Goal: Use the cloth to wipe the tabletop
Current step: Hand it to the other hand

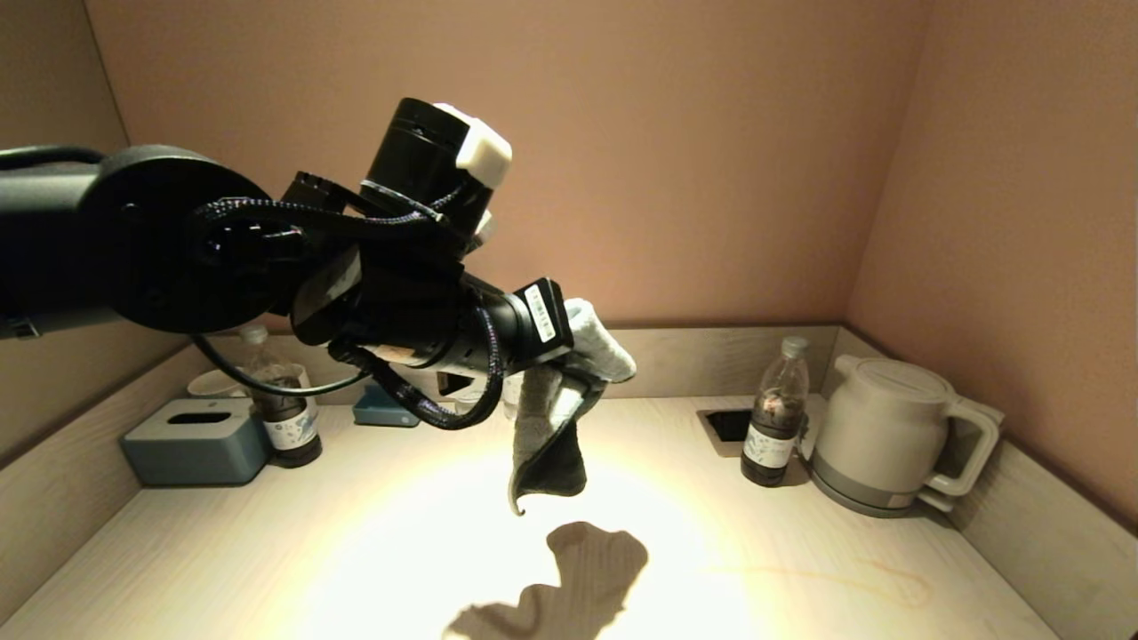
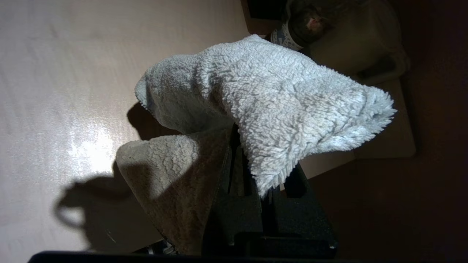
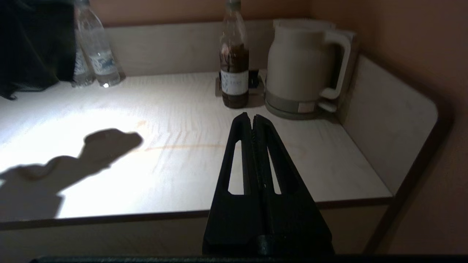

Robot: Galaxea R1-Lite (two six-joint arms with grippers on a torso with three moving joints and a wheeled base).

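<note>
Right now your left gripper [image 1: 582, 369] is clamped on the cloth [image 1: 556, 418], holding it up in the air above the middle of the counter [image 1: 267, 551]; one end flops over the fingers and the rest hangs down, clear of the wood, with its shadow falling below. That height likely keeps the cloth from dragging before you choose where to start, and no wiping contact is made yet. You can see a faint brownish ring [image 1: 827, 578] on the counter toward the kettle [image 1: 889, 436], a likely target. Your right gripper [image 3: 253, 120] is moving off the near edge, its fingers pressed together on nothing. Count one cloth, one kettle, one tissue box [image 1: 196, 440], one small blue box and a cup at the back left. Two dark bottles [image 1: 772, 413] stand against the back, out of the wiping path, plus two clear ones [image 3: 98, 54] in the right wrist view.
</note>
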